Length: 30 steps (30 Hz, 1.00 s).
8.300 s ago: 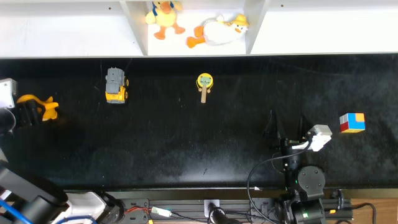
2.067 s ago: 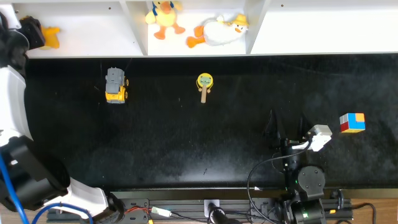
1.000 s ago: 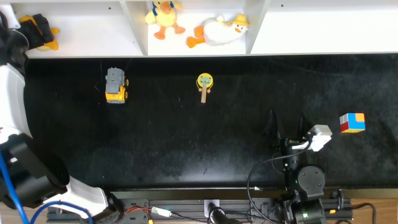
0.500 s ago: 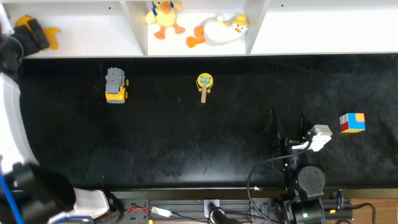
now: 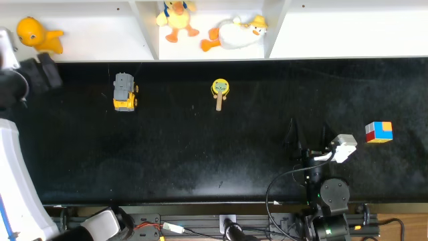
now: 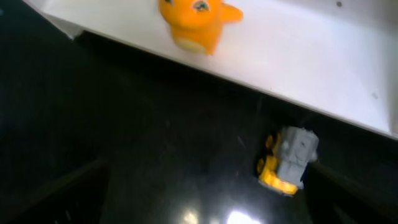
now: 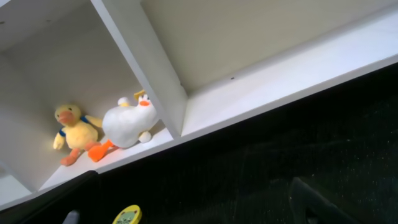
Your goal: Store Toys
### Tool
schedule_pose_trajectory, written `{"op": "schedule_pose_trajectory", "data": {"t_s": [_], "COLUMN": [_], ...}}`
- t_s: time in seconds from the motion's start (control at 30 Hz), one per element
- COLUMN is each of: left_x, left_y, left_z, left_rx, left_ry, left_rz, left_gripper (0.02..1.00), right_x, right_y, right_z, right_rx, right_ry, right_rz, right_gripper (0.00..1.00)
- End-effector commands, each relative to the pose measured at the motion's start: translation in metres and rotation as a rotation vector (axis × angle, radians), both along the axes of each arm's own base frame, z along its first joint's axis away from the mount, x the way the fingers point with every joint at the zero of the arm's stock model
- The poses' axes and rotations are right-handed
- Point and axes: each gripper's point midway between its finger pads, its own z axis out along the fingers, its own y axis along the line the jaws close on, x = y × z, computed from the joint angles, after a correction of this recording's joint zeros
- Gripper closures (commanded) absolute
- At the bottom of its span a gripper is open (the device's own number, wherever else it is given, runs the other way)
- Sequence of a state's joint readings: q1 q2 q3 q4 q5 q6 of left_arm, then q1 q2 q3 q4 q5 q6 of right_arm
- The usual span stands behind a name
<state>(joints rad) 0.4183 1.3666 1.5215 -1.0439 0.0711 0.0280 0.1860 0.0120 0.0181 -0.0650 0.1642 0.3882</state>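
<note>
An orange dinosaur toy [image 5: 37,33] [image 6: 193,22] rests on the floor of the left compartment of the white shelf [image 5: 100,40]. My left gripper [image 5: 48,72] [image 6: 208,180] hovers open just in front of that compartment, above the black table, with nothing between its fingers. A grey and yellow toy truck [image 5: 124,91] [image 6: 288,160] sits on the table near the shelf. A yellow rattle [image 5: 219,92] [image 7: 127,216] lies mid-table. A coloured cube [image 5: 378,132] stands at the right. My right gripper [image 5: 308,137] [image 7: 194,186] is open and empty, left of the cube.
A yellow plush duck [image 5: 177,17] [image 7: 73,134] and a white plush duck [image 5: 235,32] [image 7: 127,124] lie in the middle shelf compartment. The right compartment [image 5: 348,30] is bare. The black table [image 5: 200,154] has wide free room in front.
My left gripper carried the orange dinosaur from the table's left side up to the shelf, let go of it there, and has drawn back over the table. The right arm has not moved.
</note>
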Motion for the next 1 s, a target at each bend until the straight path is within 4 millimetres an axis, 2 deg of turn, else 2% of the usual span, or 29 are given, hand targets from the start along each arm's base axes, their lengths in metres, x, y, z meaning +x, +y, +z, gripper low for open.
{"op": "schedule_pose_trajectory", "data": {"t_s": [0.03,0.13,0.23,0.37,0.47,0.63,1.0], "left_x": [-0.02,-0.033,-0.047,-0.06,-0.062,-0.051,0.002], "left_y": [-0.04,-0.068,-0.091,-0.11,-0.117,-0.124,-0.127], "left_z": [0.001,-0.011,-0.035,-0.073,-0.107,-0.152,-0.216], "left_rx": [0.001,0.015,0.021,-0.004,-0.009,-0.014,-0.035], "left_ry": [-0.039,-0.081,-0.107,-0.112,-0.09,-0.07,-0.03], "left_rz": [-0.088,-0.165,-0.227,-0.26,-0.287,-0.317,-0.349], "left_gripper": [0.02,0.02,0.02,0.02,0.02,0.02,0.02], "right_x": [0.0,0.0,0.0,0.0,0.0,0.0,0.0], "right_y": [0.001,0.001,0.001,0.001,0.001,0.001,0.001], "right_z": [-0.004,-0.004,-0.004,-0.004,-0.004,-0.004,-0.004], "right_rx": [0.001,0.001,0.001,0.001,0.001,0.001,0.001], "right_ry": [0.001,0.001,0.001,0.001,0.001,0.001,0.001], "right_rz": [0.004,0.004,0.004,0.004,0.004,0.004,0.004], "right_gripper": [0.003,0.003,0.003,0.007,0.003,0.003,0.005]}}
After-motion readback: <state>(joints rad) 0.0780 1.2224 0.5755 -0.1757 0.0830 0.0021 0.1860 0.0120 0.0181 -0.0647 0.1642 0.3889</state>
